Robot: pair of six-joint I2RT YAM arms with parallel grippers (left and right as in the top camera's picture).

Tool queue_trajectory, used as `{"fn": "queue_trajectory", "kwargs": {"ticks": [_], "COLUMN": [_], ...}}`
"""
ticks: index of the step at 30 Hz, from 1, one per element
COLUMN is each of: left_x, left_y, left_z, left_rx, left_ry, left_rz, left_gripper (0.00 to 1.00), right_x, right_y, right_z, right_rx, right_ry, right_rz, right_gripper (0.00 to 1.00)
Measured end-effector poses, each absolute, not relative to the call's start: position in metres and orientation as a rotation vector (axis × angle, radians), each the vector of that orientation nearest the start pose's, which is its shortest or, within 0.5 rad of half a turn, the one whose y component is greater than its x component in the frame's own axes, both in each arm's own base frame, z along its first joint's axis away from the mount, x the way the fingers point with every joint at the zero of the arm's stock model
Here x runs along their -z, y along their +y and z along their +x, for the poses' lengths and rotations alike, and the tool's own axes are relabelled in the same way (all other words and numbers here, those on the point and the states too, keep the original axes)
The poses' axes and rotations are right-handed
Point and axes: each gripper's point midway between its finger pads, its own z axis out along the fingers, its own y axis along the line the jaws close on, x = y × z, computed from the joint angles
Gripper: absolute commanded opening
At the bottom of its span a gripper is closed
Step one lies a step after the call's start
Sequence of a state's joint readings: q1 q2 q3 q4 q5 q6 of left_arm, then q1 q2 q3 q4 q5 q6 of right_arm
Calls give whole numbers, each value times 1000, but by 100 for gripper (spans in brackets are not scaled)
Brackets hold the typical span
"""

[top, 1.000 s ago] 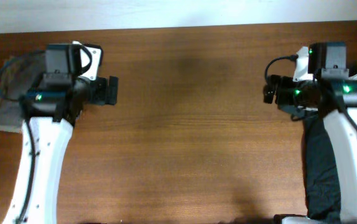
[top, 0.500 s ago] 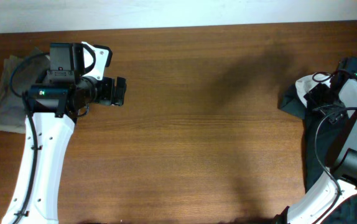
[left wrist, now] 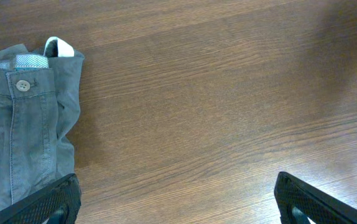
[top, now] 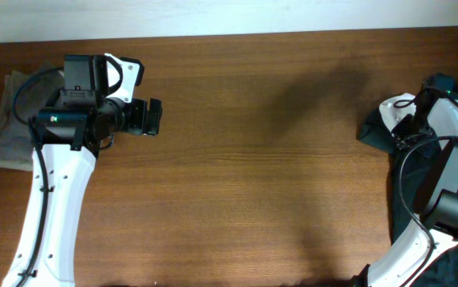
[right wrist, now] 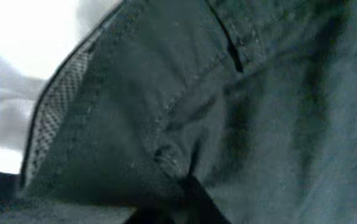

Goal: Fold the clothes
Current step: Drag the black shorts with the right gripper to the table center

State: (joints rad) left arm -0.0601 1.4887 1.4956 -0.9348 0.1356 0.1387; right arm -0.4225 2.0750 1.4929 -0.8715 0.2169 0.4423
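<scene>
Closest in, the black shorts (right wrist: 228, 112) are filling the right wrist camera. A seam and a strip of mesh lining are pressing up to the lens, and a pale patch at the left is likely the white shirt (top: 390, 110). The right gripper (top: 410, 131) is sitting low in this pile at the right edge of the table (top: 253, 159). Cloth is hiding its fingers, so I cannot tell whether the jaws are pinching anything.

Farther off, the left gripper (left wrist: 177, 202) is hovering over bare wood with its jaws spread wide and holding nothing. The grey shorts (left wrist: 23, 137) are lying near one of its fingertips, at the table's left edge.

The risk is sitting in the pile. If the right fingers are biting only a loose fold, the shorts may slip free on a lift. If they are biting too deep, the shirt underneath may come along and tangle with them. A pull outward could also drag cloth off the edge.
</scene>
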Motion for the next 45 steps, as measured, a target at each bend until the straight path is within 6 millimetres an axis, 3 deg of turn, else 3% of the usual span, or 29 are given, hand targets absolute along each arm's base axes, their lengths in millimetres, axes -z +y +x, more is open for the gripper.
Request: {"fn": "queue_trajectory", "kwargs": {"ticks": [4,5,8,10,11,12,13,15,16,17,19,20,23,24,26,28,31,32,33,34,35,37,39,41,45], "left_x": [-243,-243,-243,-246,-251,-262,-276,-300,-320,-330,-356,-366,-375,-375,-375,-374,-368,-363,-355,-350,-343,-341,-339,-336,-331], "left_y": [-47,-47,-47,-46,-45,-43,-41,-37,-32,-30,-19,-14,-6,-4,-3,-3,-11,-14,-17,-19,-21,-21,-22,-23,-24], "left_z": [387,387,387,388,390,393,395,392,389,386,377,373,366,366,366,366,366,367,368,371,373,373,372,368,363], "left_rx": [137,136,137,133,123,104,84,54,23,4,-68,-95,-147,-157,-165,-164,-115,-98,-76,-67,-55,-49,-41,-36,-26], "left_ry": [2474,2473,2473,2466,2456,2429,2395,2351,2315,2295,2251,2226,2207,2209,2211,2213,2235,2252,2281,2295,2316,2326,2334,2352,2383], "left_rz": [303,303,303,302,298,292,284,271,256,248,211,196,167,163,159,160,192,203,218,222,232,237,241,245,251], "left_gripper": [98,96,95,95,96,96,98,99,99,99,99,99,99,99,99,94,84,87,99,99,99,99,99,99,99], "right_x": [-46,-67,-179,-265,-291,-325,-349,-353,-342,-331,-290,-271,-245,-247,-257,-264,-258,-248,-233,-214,-168,-125,-47,-4,-1], "right_y": [-203,-202,-192,-157,-137,-98,-40,49,100,134,217,251,316,319,292,240,143,120,101,88,73,66,60,67,96], "right_z": [357,360,384,399,405,416,426,432,432,432,424,413,377,373,385,406,441,451,461,472,493,509,515,524,556], "right_rx": [337,327,223,140,108,51,-48,-170,-235,-267,-326,-339,-305,-284,-200,-130,-92,-101,-104,-111,-125,-150,-146,-211,-449], "right_ry": [2718,2695,2545,2425,2386,2337,2306,2323,2355,2379,2460,2494,2504,2489,2477,2503,2567,2585,2604,2621,2661,2692,2766,2764,2659], "right_rz": [1280,1250,1050,851,765,622,441,197,63,-23,-238,-334,-555,-565,-482,-304,82,225,349,447,601,715,918,1035,1101], "right_gripper": [4,4,4,4,4,4,4,4,4,5,51,56,68,72,66,38,8,4,4,4,4,4,4,4,4]}}
